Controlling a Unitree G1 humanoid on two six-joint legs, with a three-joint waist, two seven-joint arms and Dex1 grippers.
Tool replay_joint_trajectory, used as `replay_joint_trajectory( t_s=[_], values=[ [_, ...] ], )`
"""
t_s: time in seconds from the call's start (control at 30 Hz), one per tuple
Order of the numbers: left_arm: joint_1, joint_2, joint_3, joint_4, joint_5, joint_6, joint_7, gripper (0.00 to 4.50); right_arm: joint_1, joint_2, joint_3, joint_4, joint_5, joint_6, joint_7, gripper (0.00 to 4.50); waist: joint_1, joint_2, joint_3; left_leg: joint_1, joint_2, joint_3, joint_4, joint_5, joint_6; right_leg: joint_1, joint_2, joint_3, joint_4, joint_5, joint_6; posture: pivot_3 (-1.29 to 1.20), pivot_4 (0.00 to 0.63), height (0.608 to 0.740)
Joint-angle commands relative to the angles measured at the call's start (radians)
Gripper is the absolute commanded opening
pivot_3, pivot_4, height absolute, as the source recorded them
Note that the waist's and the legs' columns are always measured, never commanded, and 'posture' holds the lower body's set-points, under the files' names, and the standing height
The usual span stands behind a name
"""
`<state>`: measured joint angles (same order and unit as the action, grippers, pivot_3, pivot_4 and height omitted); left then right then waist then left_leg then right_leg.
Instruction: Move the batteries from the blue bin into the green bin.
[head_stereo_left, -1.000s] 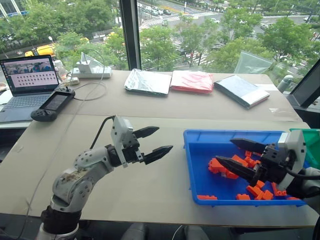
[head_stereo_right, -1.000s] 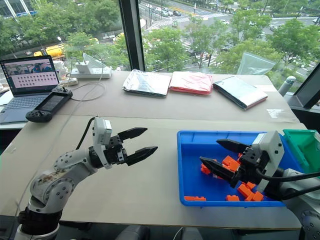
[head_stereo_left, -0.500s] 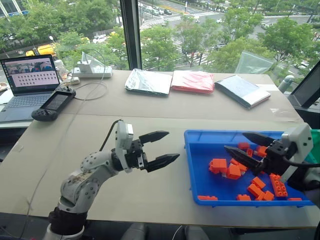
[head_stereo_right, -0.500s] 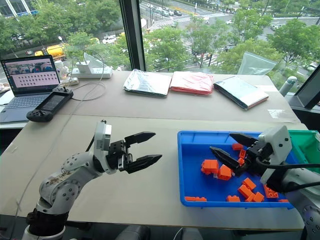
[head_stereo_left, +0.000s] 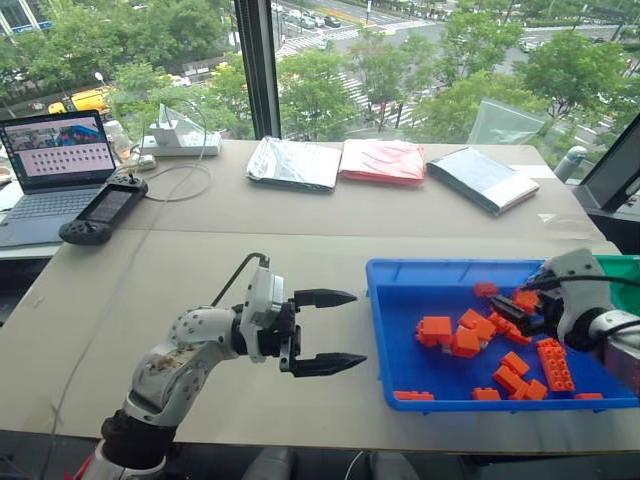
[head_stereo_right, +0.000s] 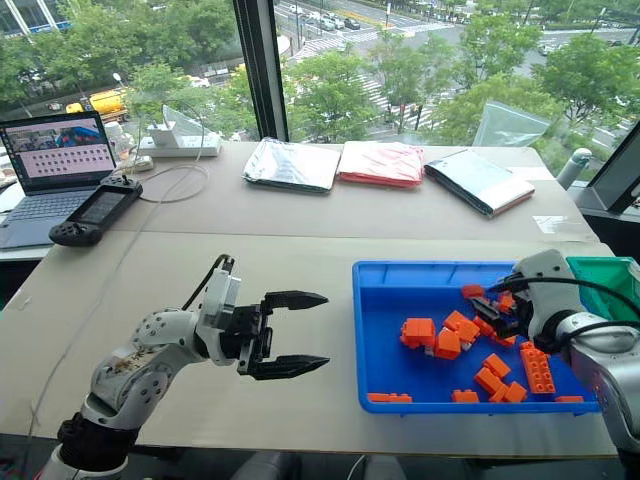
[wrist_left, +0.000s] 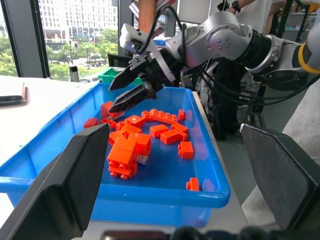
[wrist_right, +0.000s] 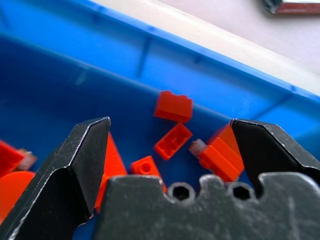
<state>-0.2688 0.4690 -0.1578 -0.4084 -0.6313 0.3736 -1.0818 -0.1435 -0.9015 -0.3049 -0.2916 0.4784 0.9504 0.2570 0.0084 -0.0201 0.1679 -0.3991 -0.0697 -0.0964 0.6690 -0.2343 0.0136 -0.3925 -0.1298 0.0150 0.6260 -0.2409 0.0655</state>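
No battery visibly lies in the green bin (head_stereo_right: 608, 283); right pincer (head_stereo_right: 492, 312), spread wide and empty, hovers over bricks (head_stereo_right: 440, 337) inside the blue bin (head_stereo_right: 380, 320); left pincer (head_stereo_right: 297, 333) gapes empty beside it.

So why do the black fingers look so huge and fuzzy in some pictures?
In the right wrist view the right gripper sits right at the camera, so its fingers look huge and soft while the orange bricks beyond look sharper; in the left wrist view the left gripper looms the same way.
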Motion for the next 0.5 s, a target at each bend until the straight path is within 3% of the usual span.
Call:
replay_joint_trajectory(
  t_s=[0.03, 0.27, 0.5],
  values=[
    [-0.006, -0.006, 0.001, 0.017, 0.003, -0.036, -0.022, 4.50, -0.101, 0.041, 0.007, 0.120, -0.086, 0.008, -0.082, 4.48, -0.001, 0.000, 0.000, 0.000, 0.000, 0.000, 0.000, 0.000, 0.000, 0.000, 0.000, 0.000, 0.000, 0.000, 0.000, 0.00, 0.150, 0.740],
    [0.008, -0.012, -0.008, 0.023, 0.018, -0.054, -0.021, 4.50, -0.176, 0.181, -0.043, 0.195, -0.145, 0.059, -0.206, 4.48, -0.003, 0.001, 0.000, -0.001, -0.001, 0.001, -0.002, 0.000, 0.000, -0.003, 0.000, 0.001, 0.001, 0.000, 0.000, 0.00, 0.150, 0.740],
    [0.028, -0.009, -0.005, 0.006, 0.020, -0.052, -0.013, 4.50, -0.195, 0.242, -0.065, 0.225, -0.183, 0.071, -0.253, 4.48, -0.008, 0.001, 0.000, -0.001, -0.001, 0.002, -0.002, 0.000, 0.000, -0.004, 0.000, 0.002, 0.002, 0.000, 0.000, 0.00, 0.150, 0.740]
  ],
)
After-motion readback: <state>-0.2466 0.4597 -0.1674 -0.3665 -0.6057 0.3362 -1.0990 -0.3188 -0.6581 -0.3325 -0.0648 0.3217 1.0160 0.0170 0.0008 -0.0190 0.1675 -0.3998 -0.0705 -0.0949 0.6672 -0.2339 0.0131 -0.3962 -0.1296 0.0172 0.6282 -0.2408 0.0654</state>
